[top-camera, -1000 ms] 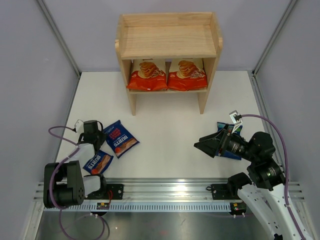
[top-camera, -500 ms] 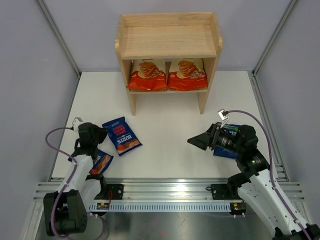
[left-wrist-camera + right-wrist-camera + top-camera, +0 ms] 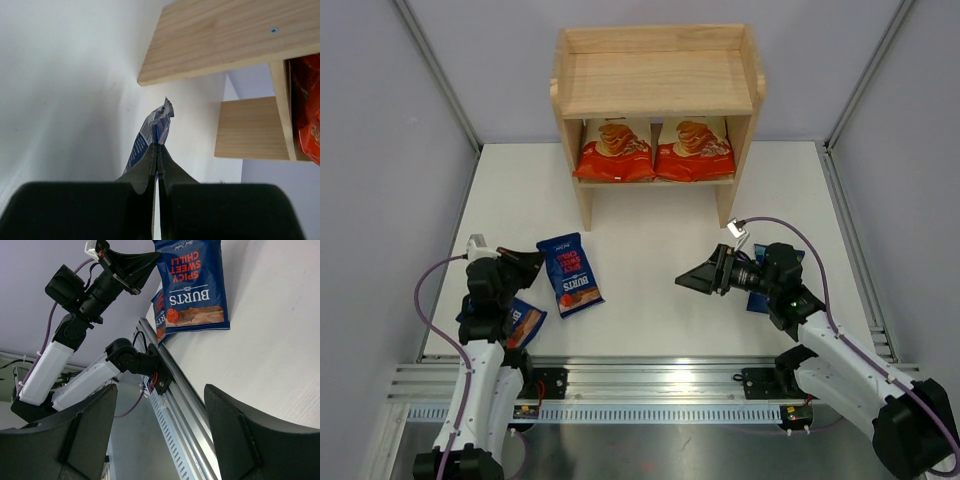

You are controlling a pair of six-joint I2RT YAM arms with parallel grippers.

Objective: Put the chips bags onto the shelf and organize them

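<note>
My left gripper [image 3: 527, 262] is shut on the top edge of a dark blue red-accented Burts bag [image 3: 570, 274]. In the left wrist view the jaws [image 3: 158, 146] pinch the bag [image 3: 156, 126] edge-on. A second red-accented Burts bag [image 3: 526, 323] lies under the left arm. My right gripper [image 3: 691, 280] is open and empty above the table's middle; its wrist view shows both red-accented bags [image 3: 192, 290] [image 3: 159, 315]. A third blue bag [image 3: 757, 302] is mostly hidden under the right arm. Two Cassava Chips bags [image 3: 613, 150] [image 3: 693, 149] stand on the wooden shelf's [image 3: 660, 80] lower tier.
The shelf's top tier [image 3: 658, 62] holds nothing. Its legs [image 3: 585, 205] [image 3: 727, 205] stand at the back middle. Grey walls close the left and right sides. A metal rail [image 3: 650, 380] runs along the near edge.
The left arm has swung right and turned the held Burts bag more upright in the top view. The right gripper has moved left toward the table's middle, uncovering little of the third bag.
</note>
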